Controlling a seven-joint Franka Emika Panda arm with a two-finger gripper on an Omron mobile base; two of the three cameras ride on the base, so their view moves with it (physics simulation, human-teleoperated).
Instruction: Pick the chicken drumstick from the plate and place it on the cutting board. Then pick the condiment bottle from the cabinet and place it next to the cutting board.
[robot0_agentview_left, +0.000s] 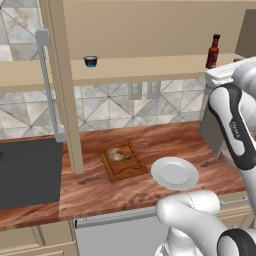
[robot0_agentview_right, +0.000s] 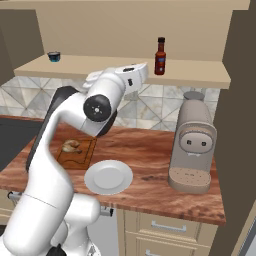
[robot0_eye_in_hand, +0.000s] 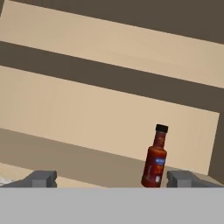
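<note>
Drumstick (robot0_agentview_left: 116, 154) down on the cutting board (robot0_agentview_left: 131, 170), plate (robot0_agentview_left: 175, 173) bare, first half done; now lining up on the sauce bottle (robot0_eye_in_hand: 155, 164) standing upright on the cabinet shelf (robot0_agentview_left: 150, 67), gripper (robot0_eye_in_hand: 112, 179) spread wide and empty, bottle not yet grabbed.

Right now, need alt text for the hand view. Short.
A slim dark-red condiment bottle with a black cap stands upright on a light tan cabinet shelf, right of centre in the frame. The open gripper faces it, its two grey fingertips spread wide at the bottom, the bottle just inside the right one, not yet gripped.
</note>
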